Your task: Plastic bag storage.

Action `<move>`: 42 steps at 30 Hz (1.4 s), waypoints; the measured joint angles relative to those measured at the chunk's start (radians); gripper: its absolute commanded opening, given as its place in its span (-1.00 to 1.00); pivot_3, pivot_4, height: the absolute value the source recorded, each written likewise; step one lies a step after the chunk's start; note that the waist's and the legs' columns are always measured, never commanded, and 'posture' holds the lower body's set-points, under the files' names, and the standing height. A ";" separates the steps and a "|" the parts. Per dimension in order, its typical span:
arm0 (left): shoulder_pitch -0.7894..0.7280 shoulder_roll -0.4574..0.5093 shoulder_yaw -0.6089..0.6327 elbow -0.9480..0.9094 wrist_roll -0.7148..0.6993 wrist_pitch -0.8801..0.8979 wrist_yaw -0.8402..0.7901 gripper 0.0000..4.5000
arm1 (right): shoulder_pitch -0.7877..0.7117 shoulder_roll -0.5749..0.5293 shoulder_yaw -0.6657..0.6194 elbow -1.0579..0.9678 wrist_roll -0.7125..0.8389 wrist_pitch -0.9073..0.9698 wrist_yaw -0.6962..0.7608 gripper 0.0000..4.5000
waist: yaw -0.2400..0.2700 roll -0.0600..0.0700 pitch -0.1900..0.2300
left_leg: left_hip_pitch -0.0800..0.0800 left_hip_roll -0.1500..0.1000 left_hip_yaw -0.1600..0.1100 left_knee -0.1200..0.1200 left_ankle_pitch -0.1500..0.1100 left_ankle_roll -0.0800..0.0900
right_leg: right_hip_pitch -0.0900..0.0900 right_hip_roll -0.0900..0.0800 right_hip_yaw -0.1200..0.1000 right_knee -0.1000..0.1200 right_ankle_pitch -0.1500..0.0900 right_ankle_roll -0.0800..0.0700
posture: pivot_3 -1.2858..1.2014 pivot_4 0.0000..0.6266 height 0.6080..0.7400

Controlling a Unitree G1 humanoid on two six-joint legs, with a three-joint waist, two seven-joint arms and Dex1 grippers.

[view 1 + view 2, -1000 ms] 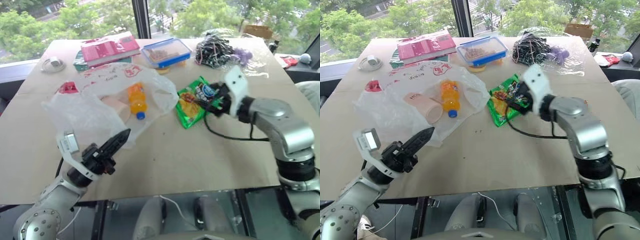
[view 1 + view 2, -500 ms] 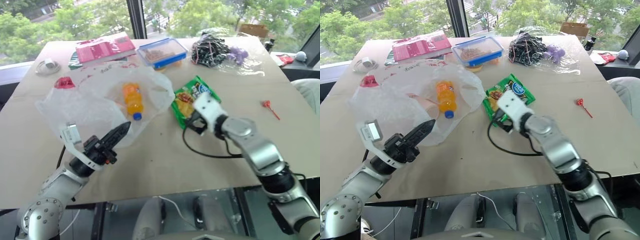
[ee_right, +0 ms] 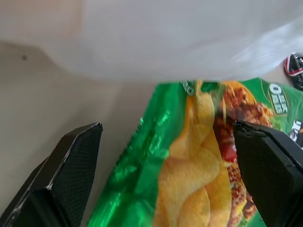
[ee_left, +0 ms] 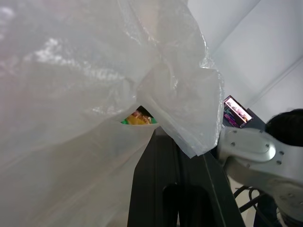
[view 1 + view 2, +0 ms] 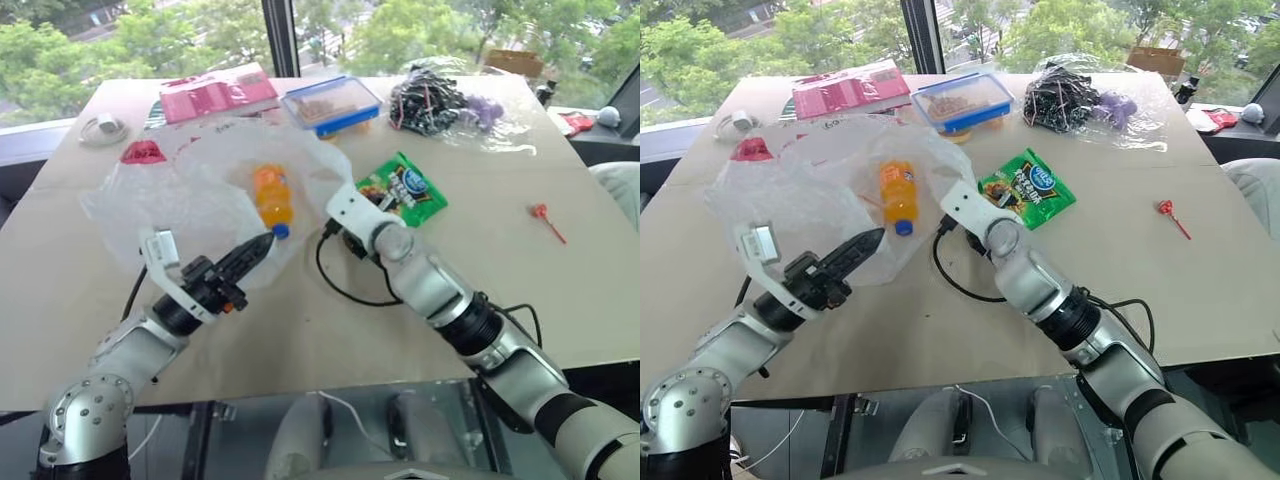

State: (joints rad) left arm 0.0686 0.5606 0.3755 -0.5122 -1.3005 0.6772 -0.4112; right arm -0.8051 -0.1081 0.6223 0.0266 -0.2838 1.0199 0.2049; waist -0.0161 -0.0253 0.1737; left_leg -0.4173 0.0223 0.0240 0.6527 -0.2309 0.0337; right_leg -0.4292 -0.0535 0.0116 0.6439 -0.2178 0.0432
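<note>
**Thin white film pinched on the left, right jaws wide over the snack**

Translucent and crinkled, the plastic bag (image 5: 200,190) lies spread on the left half of the table (image 5: 300,330), an orange bottle (image 5: 271,197) showing through its film. My left gripper (image 5: 252,253) is fully closed, and its wrist view shows film bunched over the black fingertips, so I judge it to be pinching the bag's near edge. Since a second ago my right gripper (image 3: 165,165) has shifted a little to the left; it now stands wide open over the green snack packet (image 5: 402,190), beside the bag's right margin, gripping nothing. I take this as the approach for loading the packet. Legible writing: "OREO" style lettering on the packet; the bag's red print (image 5: 143,152) is unreadable.
</note>
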 measured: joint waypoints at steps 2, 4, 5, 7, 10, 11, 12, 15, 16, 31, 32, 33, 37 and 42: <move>-0.006 0.000 -0.004 -0.012 -0.001 0.008 0.011 -1.00 | 0.000 -0.015 0.027 0.021 -0.039 0.001 -0.016 0.98 | 0.000 0.000 0.000 | 0.000 0.000 0.000 0.000 0.000 0.000 | 0.000 0.000 0.000 0.000 0.000 0.000 | 0.03 -0.52 1.00; -0.010 0.000 -0.007 -0.020 -0.003 0.013 0.024 -1.00 | 0.000 -0.033 0.039 0.022 -0.077 0.003 -0.024 0.98 | 0.001 0.000 0.000 | 0.000 0.000 0.000 0.000 0.000 0.000 | 0.000 0.000 0.000 0.000 0.000 0.000 | 0.03 -0.52 1.00; -0.011 0.000 -0.008 -0.024 -0.006 0.014 0.030 -1.00 | 0.001 -0.050 0.047 0.022 -0.098 0.003 -0.027 0.98 | 0.002 0.000 0.000 | 0.000 0.000 0.000 0.000 0.000 0.000 | 0.000 0.000 0.000 0.000 0.000 0.000 | 0.03 -0.52 1.00; -0.011 0.000 -0.012 -0.032 -0.009 0.014 0.045 -1.00 | 0.007 -0.086 0.066 0.021 -0.145 0.004 -0.030 0.81 | 0.001 0.000 0.000 | 0.000 0.000 0.000 0.000 0.000 0.000 | 0.000 0.000 0.000 0.000 0.000 0.000 | 0.03 -0.52 1.00; -0.017 0.000 -0.025 -0.045 -0.012 0.015 0.064 -1.00 | 0.028 -0.123 0.085 0.014 -0.199 0.002 -0.033 0.39 | 0.001 0.000 0.000 | 0.000 -0.001 0.000 0.000 0.000 0.000 | 0.000 0.001 0.000 0.000 0.000 0.000 | 0.03 -0.52 1.00; -0.023 0.000 -0.028 -0.049 -0.018 0.015 0.072 -1.00 | 0.037 -0.129 0.087 0.011 -0.220 -0.001 -0.038 0.16 | 0.001 0.000 0.000 | 0.000 -0.001 0.000 0.000 0.000 0.000 | 0.000 0.001 0.000 0.000 0.000 0.000 | 0.03 -0.52 1.00; -0.032 0.000 -0.033 -0.050 -0.020 0.015 0.079 -1.00 | 0.042 -0.138 0.089 0.008 -0.238 -0.009 -0.041 -0.20 | 0.001 0.000 0.000 | 0.000 -0.001 0.000 0.000 0.000 0.000 | 0.000 0.001 0.000 0.000 0.000 0.000 | 0.03 -0.52 1.00; -0.051 0.000 -0.039 -0.054 -0.022 0.015 0.102 -1.00 | 0.061 -0.166 0.089 0.010 -0.285 -0.053 -0.065 -0.70 | 0.002 0.000 0.000 | 0.000 -0.001 0.000 0.000 0.000 0.000 | 0.000 0.001 0.000 0.000 0.000 0.000 | 0.03 -0.52 1.00; -0.055 0.000 -0.039 -0.054 -0.022 0.015 0.107 -1.00 | 0.065 -0.172 0.089 0.012 -0.294 -0.064 -0.069 -0.95 | 0.002 0.000 0.000 | 0.000 -0.001 0.000 0.000 0.000 0.000 | 0.000 0.001 0.000 0.000 0.000 0.000 | 0.03 -0.52 1.00; -0.102 -0.004 -0.049 -0.044 -0.049 0.014 0.153 -1.00 | 0.457 -0.446 -0.494 -0.625 0.239 -0.498 0.337 -0.98 | 0.006 0.000 0.001 | 0.000 0.001 -0.001 0.000 0.000 0.000 | 0.002 0.001 -0.001 -0.001 0.002 0.005 | 0.03 -0.52 1.00; -0.102 -0.004 -0.047 -0.042 -0.053 0.014 0.152 -1.00 | 0.474 -0.458 -0.573 -0.678 0.336 -0.471 0.392 -0.98 | 0.006 -0.001 0.001 | 0.003 0.001 -0.002 0.000 0.000 0.000 | 0.005 0.001 -0.002 -0.002 0.002 0.004 | 0.03 -0.52 1.00; -0.101 -0.004 -0.046 -0.042 -0.056 0.014 0.151 -1.00 | 0.475 -0.442 -0.627 -0.705 0.409 -0.434 0.411 -0.98 | 0.004 -0.001 0.001 | 0.004 0.002 -0.002 0.000 0.000 0.000 | 0.006 0.001 -0.002 -0.002 0.001 0.003 | 0.03 -0.52 1.00; -0.101 0.000 -0.044 -0.038 -0.063 0.016 0.139 -1.00 | 0.450 -0.297 -0.852 -0.774 0.835 -0.173 0.381 -0.98 | 0.002 -0.001 0.000 | 0.007 0.004 -0.002 0.001 0.000 0.000 | 0.008 0.003 -0.002 -0.001 0.000 0.000 | 0.03 -0.52 1.00; -0.095 0.019 -0.031 -0.023 -0.084 0.024 0.119 -1.00 | 0.413 -0.212 -0.976 -0.723 1.430 0.024 0.097 -0.98 | 0.003 -0.001 0.001 | 0.005 0.003 -0.002 0.001 0.000 0.000 | 0.007 0.001 -0.002 -0.001 0.000 0.000 | 0.03 -0.52 1.00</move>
State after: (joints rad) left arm -0.0264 0.5792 0.3440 -0.5348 -1.3843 0.7014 -0.2926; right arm -0.3926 -0.3200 -0.3540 -0.6965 1.1458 1.0436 0.3015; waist -0.0135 -0.0259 0.1743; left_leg -0.4125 0.0257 0.0224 0.6533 -0.2311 0.0338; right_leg -0.4220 -0.0522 0.0097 0.6425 -0.2180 0.0429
